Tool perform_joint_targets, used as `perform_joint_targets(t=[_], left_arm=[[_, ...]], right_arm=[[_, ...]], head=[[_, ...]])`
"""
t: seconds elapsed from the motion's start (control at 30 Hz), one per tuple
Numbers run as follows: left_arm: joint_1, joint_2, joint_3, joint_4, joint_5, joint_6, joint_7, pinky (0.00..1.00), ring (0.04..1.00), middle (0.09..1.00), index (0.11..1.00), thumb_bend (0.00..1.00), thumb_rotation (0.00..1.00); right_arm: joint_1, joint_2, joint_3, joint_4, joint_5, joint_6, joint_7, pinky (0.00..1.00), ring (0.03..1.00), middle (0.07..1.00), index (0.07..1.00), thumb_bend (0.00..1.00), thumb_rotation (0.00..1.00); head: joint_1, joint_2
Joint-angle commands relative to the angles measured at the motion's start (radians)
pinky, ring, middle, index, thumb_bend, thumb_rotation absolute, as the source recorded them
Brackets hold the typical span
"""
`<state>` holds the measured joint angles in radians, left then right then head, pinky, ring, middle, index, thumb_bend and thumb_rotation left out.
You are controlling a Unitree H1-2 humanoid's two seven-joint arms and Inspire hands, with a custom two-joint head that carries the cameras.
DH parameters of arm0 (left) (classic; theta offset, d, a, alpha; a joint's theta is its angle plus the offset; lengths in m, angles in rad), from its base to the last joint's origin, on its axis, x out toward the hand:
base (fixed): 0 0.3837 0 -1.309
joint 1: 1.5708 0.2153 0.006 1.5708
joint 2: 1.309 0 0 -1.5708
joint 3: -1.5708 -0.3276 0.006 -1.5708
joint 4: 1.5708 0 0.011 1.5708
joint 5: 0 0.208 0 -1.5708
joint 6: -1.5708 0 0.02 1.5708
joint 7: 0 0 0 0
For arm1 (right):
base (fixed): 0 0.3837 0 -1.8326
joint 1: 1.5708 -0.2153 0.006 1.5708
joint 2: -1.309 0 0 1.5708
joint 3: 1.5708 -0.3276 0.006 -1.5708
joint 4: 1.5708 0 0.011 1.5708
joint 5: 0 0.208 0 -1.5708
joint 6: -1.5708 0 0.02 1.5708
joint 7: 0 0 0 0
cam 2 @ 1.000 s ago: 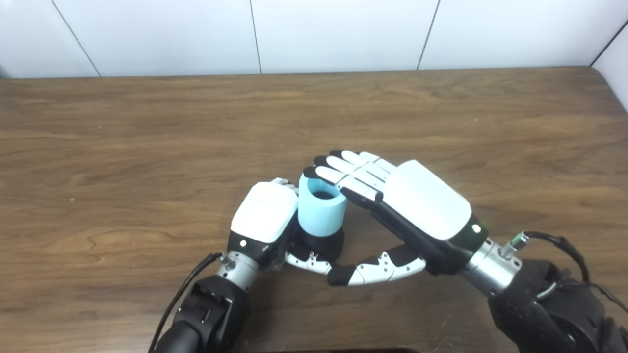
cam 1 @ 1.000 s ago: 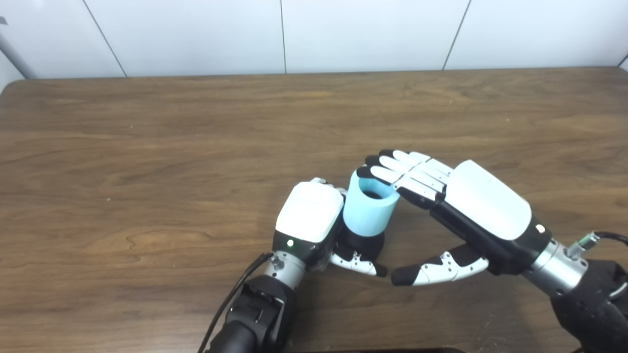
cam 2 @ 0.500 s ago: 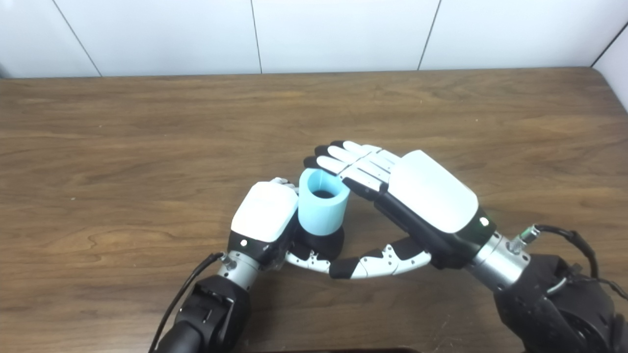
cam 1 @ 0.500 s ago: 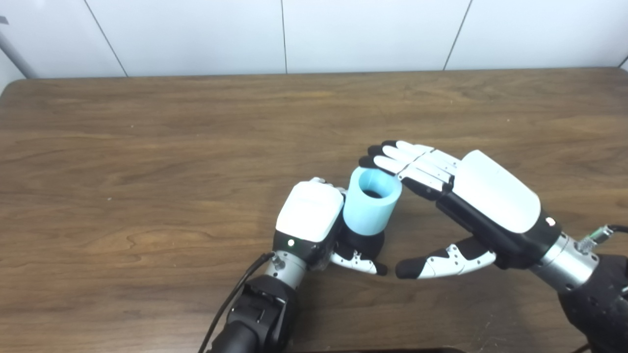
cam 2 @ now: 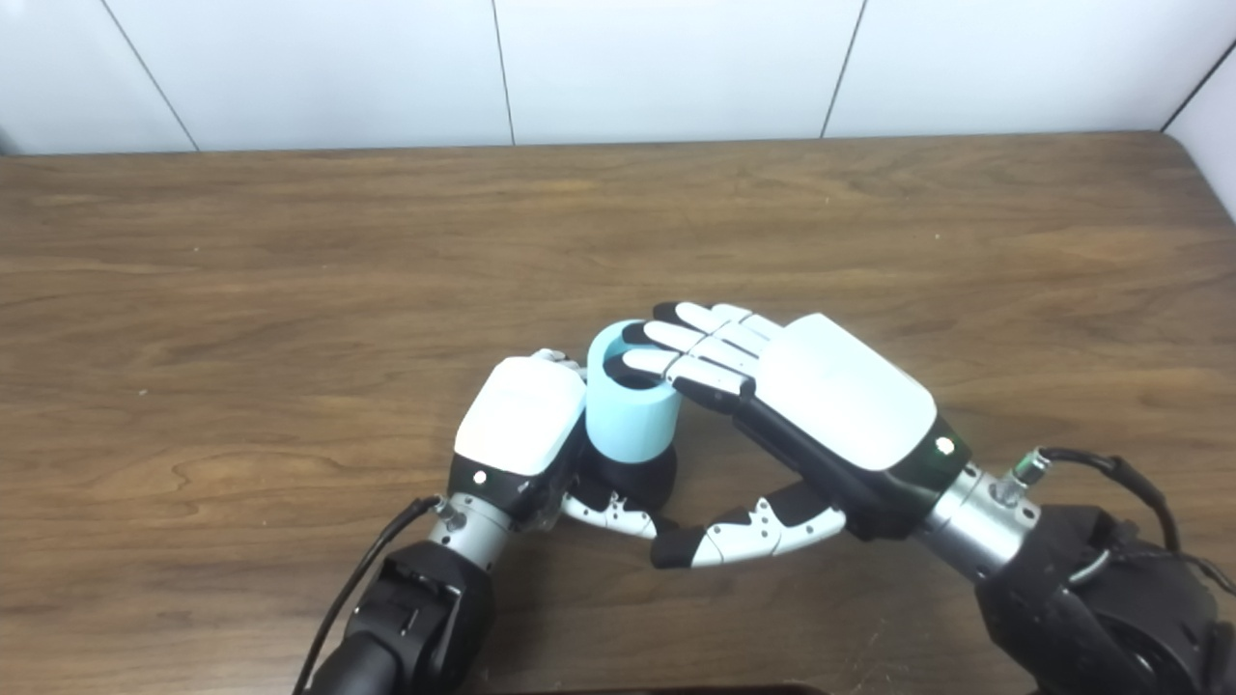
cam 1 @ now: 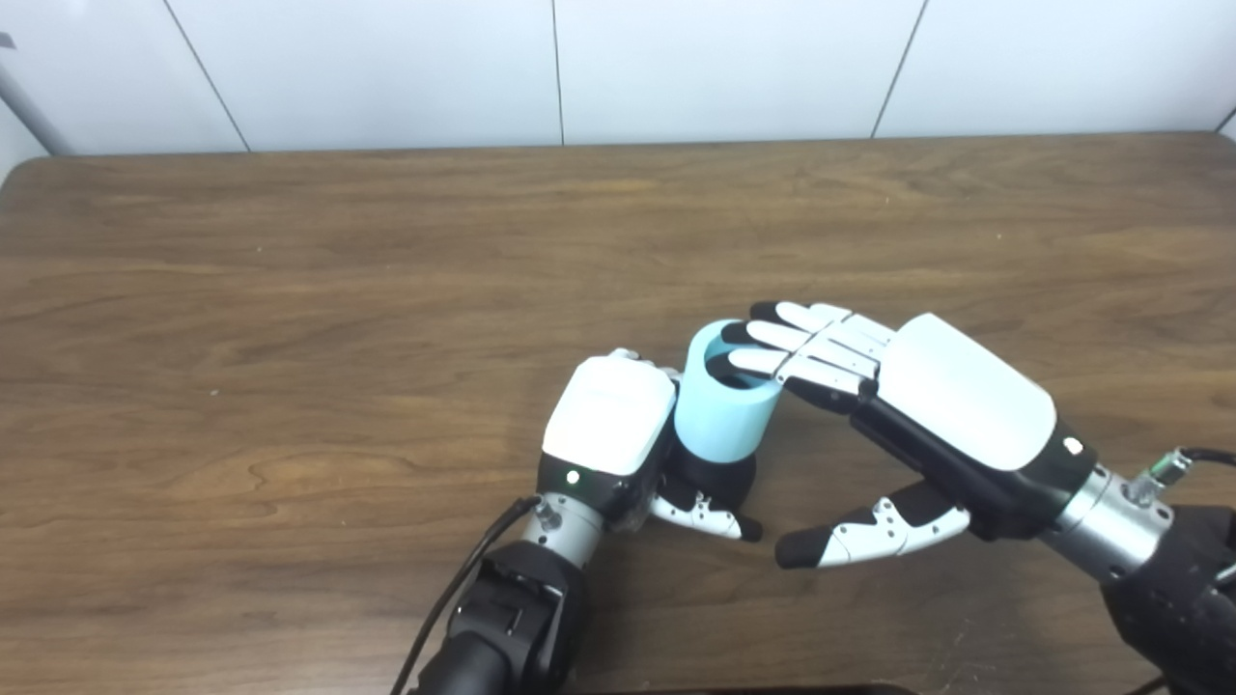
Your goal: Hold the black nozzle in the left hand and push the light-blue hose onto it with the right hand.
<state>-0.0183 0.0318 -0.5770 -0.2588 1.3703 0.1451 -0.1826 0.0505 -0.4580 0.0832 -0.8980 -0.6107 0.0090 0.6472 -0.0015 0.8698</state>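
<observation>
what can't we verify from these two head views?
- Seating depth: the light-blue hose covers the top of the black nozzle in both views.
- Left hand grip: its white back hides the fingers on the nozzle.
- Hose bore: the right hand fingers lie over the opening; contact unclear.

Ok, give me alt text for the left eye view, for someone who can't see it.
The left hand grips a black nozzle standing on a wooden table, with a light-blue hose upright on top of it. The right hand lays its flat fingers across the hose's open top, thumb spread apart below.
</observation>
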Motion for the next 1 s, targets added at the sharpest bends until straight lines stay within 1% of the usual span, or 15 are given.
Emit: perform_joint_targets(t=[0.0, 0.23, 0.33, 0.63, 0.8, 0.97], left_arm=[[0.003, 0.002, -0.003, -0.003, 0.027, 0.006, -0.021, 0.75, 0.594, 0.517, 0.467, 0.52, 0.0], [0.004, 0.001, -0.005, -0.002, 0.037, 0.008, -0.023, 0.74, 0.595, 0.506, 0.477, 0.52, 0.0], [0.004, 0.001, -0.006, -0.001, 0.038, 0.006, -0.021, 0.74, 0.592, 0.508, 0.474, 0.52, 0.0], [0.003, -0.003, -0.007, 0.003, 0.044, 0.008, -0.017, 0.74, 0.595, 0.511, 0.471, 0.52, 0.0], [0.003, -0.005, -0.006, 0.005, 0.045, 0.009, -0.018, 0.75, 0.597, 0.509, 0.473, 0.52, 0.0], [0.003, -0.007, -0.008, 0.003, 0.047, 0.01, -0.025, 0.75, 0.595, 0.505, 0.476, 0.52, 0.0]], right_arm=[[-0.006, -0.004, 0.006, -0.011, -0.008, -0.016, 0.005, 0.92, 0.949, 0.896, 0.817, 0.54, 1.0], [0.002, 0.003, 0.017, -0.007, 0.004, -0.018, -0.012, 0.92, 0.948, 0.906, 0.844, 0.53, 1.0], [0.006, 0.008, 0.015, -0.012, 0.021, -0.005, -0.018, 0.93, 0.951, 0.911, 0.853, 0.54, 1.0], [-0.005, 0.008, -0.011, -0.019, 0.067, 0.01, -0.035, 0.92, 0.939, 0.913, 0.871, 0.55, 1.0], [-0.03, 0.002, -0.021, -0.021, 0.081, 0.017, -0.037, 0.92, 0.949, 0.93, 0.887, 0.53, 1.0], [-0.051, 0.008, -0.033, -0.023, 0.081, 0.016, -0.043, 0.91, 0.952, 0.929, 0.881, 0.52, 1.0]], head=[[0.001, 0.0], [0.001, 0.0], [0.001, 0.0], [-0.003, 0.008], [-0.004, 0.008], [-0.001, 0.008]])
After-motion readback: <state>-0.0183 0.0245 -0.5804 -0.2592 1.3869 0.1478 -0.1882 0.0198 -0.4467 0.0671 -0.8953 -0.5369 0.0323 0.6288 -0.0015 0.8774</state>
